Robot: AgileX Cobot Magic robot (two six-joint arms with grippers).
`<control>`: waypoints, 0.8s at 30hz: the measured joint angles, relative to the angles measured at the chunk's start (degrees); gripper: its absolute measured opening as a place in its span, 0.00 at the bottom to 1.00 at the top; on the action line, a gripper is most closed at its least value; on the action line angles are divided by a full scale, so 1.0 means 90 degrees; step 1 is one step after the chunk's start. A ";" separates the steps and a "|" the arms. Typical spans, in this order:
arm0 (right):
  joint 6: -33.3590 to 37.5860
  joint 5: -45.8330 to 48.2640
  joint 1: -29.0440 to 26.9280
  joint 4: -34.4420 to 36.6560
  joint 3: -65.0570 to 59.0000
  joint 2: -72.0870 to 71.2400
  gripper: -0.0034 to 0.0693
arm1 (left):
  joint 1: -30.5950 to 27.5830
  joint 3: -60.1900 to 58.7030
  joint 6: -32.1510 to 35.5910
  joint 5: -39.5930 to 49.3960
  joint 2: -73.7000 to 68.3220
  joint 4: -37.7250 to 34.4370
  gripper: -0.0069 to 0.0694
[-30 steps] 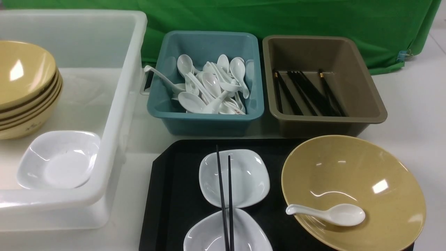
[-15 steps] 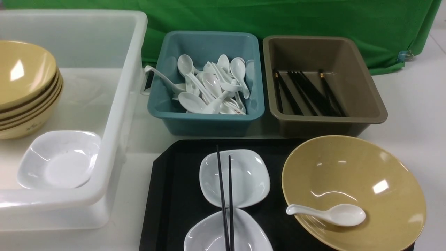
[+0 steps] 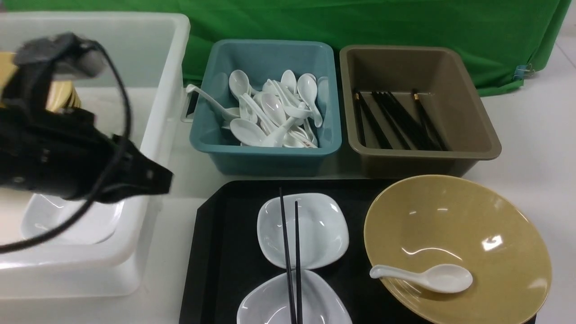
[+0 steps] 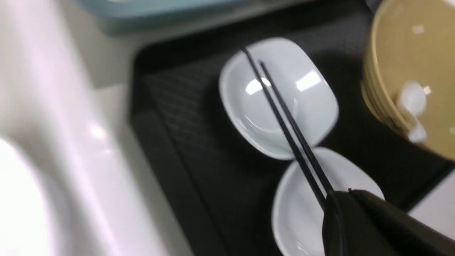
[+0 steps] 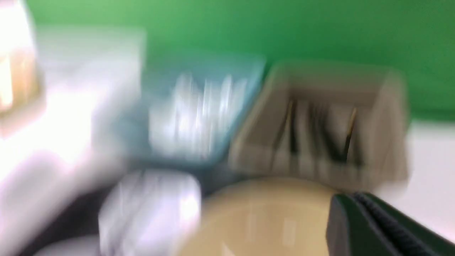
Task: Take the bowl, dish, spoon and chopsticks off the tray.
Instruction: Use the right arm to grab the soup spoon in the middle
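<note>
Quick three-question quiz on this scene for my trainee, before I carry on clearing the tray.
1. True or false: the spoon lies inside the bowl.
2. The chopsticks rest across: A) two white dishes; B) the bowl; C) the spoon.
3. Fill in: the tub that holds a heap of white spoons is ___ in colour.

Key: 1 true; 2 A; 3 teal.
</note>
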State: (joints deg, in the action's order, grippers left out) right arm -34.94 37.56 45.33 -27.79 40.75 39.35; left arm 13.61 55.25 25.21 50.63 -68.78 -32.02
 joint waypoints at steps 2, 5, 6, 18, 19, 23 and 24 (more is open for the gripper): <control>0.0162 0.1244 0.0773 -0.0006 0.0527 0.0649 0.04 | 0.0424 0.0000 -0.0401 -0.0018 -0.0086 0.0400 0.08; 0.0432 0.2516 0.1594 0.0140 0.1210 0.1398 0.04 | 0.0863 0.0000 -0.0883 -0.0018 -0.0125 0.0929 0.08; 0.0583 0.2765 0.1725 0.0236 0.1418 0.1536 0.04 | 0.0956 0.0010 -0.0983 -0.0007 -0.0125 0.1045 0.08; 0.5196 0.3346 0.1931 0.5057 0.2278 0.1994 0.03 | 0.1030 0.0231 -0.1120 0.0389 -0.0125 0.1166 0.08; 0.5384 0.3232 0.1937 0.5502 0.2287 0.2117 0.03 | 0.1030 0.0239 -0.1120 0.0395 -0.0125 0.1132 0.08; 0.4839 0.2842 0.1736 0.4880 0.2392 0.2631 0.03 | 0.1030 0.0254 -0.1128 0.0449 -0.0125 0.0937 0.08; 0.4715 0.2898 0.1631 0.4650 0.2440 0.2694 0.03 | 0.1030 0.0261 -0.1128 0.0476 -0.0125 0.0906 0.08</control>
State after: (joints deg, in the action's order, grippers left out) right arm 7.49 63.65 60.01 14.06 62.71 63.59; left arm 22.88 57.60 15.06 54.91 -69.91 -23.87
